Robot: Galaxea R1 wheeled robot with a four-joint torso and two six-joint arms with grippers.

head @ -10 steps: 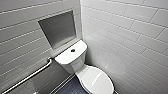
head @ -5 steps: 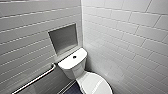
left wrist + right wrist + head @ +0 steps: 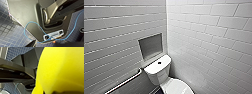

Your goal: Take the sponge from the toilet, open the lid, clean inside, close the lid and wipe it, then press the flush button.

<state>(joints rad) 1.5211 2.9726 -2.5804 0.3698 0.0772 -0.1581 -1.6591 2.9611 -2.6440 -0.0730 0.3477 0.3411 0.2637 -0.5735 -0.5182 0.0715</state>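
Looking down through the head camera, I see the toilet [image 3: 159,72] tucked into the corner of two white tiled walls [image 3: 209,37], its tank just below a recessed niche [image 3: 151,46]. The round flush button [image 3: 159,62] is the one thing on the flat tank top. The lid [image 3: 177,87] looks to be down over the bowl, though the picture's lower edge cuts it off. A metal grab bar [image 3: 125,81] runs along the niche wall, beside the tank and nearer to me.

On the right wrist camera the sponge [image 3: 60,69] is bright yellow and pressed up very close to the lens. It hangs well above the dark blue mosaic floor [image 3: 16,52], with part of my robot's own body behind it. A dark edge beneath it seems to be one of the right gripper's fingers [image 3: 56,92], so I read that gripper as clamped on the sponge. I cannot make out where the sponge sits along them.

The left wrist camera shows the robot's grey base [image 3: 25,12], a looping blue cable [image 3: 26,31] and the same floor tiles. The left gripper stands open
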